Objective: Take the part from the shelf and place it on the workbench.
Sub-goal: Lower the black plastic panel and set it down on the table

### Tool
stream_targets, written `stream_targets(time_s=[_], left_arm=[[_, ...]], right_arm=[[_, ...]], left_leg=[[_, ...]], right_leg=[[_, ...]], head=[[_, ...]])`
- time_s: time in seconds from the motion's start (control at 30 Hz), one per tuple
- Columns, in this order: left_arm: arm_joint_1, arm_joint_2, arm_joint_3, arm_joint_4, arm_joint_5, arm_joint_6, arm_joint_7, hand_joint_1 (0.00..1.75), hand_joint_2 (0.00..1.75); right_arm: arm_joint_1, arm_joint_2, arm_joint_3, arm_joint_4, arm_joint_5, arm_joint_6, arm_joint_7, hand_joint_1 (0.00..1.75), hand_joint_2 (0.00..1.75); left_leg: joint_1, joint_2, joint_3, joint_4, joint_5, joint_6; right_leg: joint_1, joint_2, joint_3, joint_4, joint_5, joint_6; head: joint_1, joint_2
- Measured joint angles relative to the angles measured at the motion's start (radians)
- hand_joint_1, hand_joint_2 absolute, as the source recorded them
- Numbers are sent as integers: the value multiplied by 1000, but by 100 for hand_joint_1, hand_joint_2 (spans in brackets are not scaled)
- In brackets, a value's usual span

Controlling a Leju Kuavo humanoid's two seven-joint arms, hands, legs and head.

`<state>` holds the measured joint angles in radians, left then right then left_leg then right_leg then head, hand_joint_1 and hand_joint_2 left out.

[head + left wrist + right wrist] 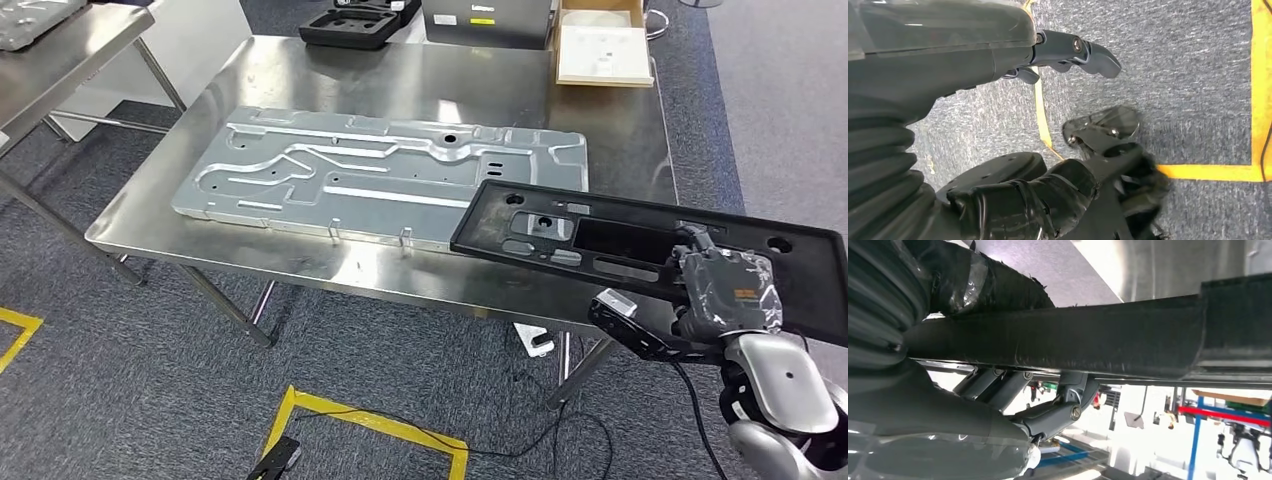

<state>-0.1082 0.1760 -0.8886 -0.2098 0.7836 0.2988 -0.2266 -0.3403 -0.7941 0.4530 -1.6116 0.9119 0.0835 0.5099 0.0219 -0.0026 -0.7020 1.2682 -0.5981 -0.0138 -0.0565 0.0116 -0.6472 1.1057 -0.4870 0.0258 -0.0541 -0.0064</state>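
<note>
Our right robot hand (728,292) grips the black plastic panel (640,245) over the bench (300,75) corner; our left robot hand (1068,55) hangs open

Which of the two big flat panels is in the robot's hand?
The black plastic panel, held by the right hand with its far end over the steel workbench edge. The silver stamped metal panel lies flat on the bench, untouched.
</note>
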Motion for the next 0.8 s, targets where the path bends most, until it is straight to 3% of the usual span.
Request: stream_targets(time_s=[0.03,0.07,0.1,0.2,0.27,0.33,0.4,0.43,0.5,0.53,0.57,0.6,0.67,0.7,0.77,0.8], left_arm=[[1,-1,-1,0,0,0,0,0,175],[2,-2,-2,0,0,1,0,0,175],[3,-3,-3,0,0,2,0,0,175],[3,-4,-4,0,2,6,3,0,175],[3,-3,-5,0,7,10,5,0,175],[2,-3,-5,0,13,14,4,0,175],[2,-6,-6,0,16,15,0,0,175],[1,-8,-6,0,16,15,-3,0,175],[1,-13,-6,0,16,15,-7,0,175],[1,-15,-6,0,15,15,-8,0,175],[1,-17,-6,0,13,15,-8,0,175],[1,-19,-6,0,10,15,-8,0,175],[1,-24,-8,0,3,15,-4,0,175],[-2,-26,-10,0,-1,15,-2,0,175],[-7,-27,-14,0,-6,17,2,0,175],[-9,-27,-15,0,-8,18,4,0,175]], right_arm=[[9,-1,-7,1,0,-4,0,175,175],[19,-1,-14,3,0,-12,0,175,175],[32,-2,-22,5,-1,-23,0,175,175],[60,0,-53,13,-16,-70,-1,175,175],[66,6,-69,17,-36,-100,-2,175,175],[73,12,-77,16,-57,-119,-2,175,175],[80,15,-86,12,-69,-127,-3,175,175],[81,16,-92,9,-74,-129,-3,175,175],[82,17,-103,1,-84,-132,-2,175,175],[84,17,-106,-5,-90,-133,-2,175,175],[86,17,-108,-11,-95,-131,-2,175,175],[87,17,-110,-18,-99,-128,-2,175,175],[81,17,-114,-31,-102,-117,-2,175,175],[73,17,-117,-36,-102,-110,-2,175,175],[59,15,-124,-43,-101,-103,-3,175,175],[54,14,-127,-46,-101,-101,-4,175,175]], left_leg=[[-1,0,-31,47,-8,3],[-3,0,-48,63,3,10],[-7,-1,-47,43,33,20],[-27,-4,21,-131,144,67],[-38,-5,46,-191,161,84],[-44,-6,60,-226,163,86],[-39,-10,87,-267,171,79],[-36,-13,99,-283,176,77],[-35,-23,106,-289,176,78],[-36,-29,106,-285,174,80],[-37,-36,106,-278,170,80],[-36,-43,105,-270,164,78],[-34,-59,100,-246,150,71],[-35,-67,93,-230,142,65],[-36,-82,78,-209,133,55],[-37,-89,73,-206,134,50]], right_leg=[[3,0,4,-2,-2,-2],[7,0,9,-3,-5,-4],[12,0,16,-4,-9,-6],[20,3,38,-17,-16,-7],[16,5,46,-33,-12,0],[15,3,52,-51,-7,11],[16,-3,52,-46,-16,17],[18,-6,40,-17,-34,17],[22,-7,-15,93,-83,16],[24,-7,-45,146,-99,17],[24,-7,-62,172,-96,18],[24,-7,-62,163,-76,20],[20,6,-19,66,-16,23],[20,17,4,18,0,23],[21,28,24,-22,3,15],[24,23,25,-23,2,9]], head=[[-1,0],[-1,0],[-1,0],[2,0],[1,0],[-4,0],[-2,0],[0,0],[2,0],[3,0],[3,0],[2,0],[3,0],[3,0],[2,0],[2,0]])
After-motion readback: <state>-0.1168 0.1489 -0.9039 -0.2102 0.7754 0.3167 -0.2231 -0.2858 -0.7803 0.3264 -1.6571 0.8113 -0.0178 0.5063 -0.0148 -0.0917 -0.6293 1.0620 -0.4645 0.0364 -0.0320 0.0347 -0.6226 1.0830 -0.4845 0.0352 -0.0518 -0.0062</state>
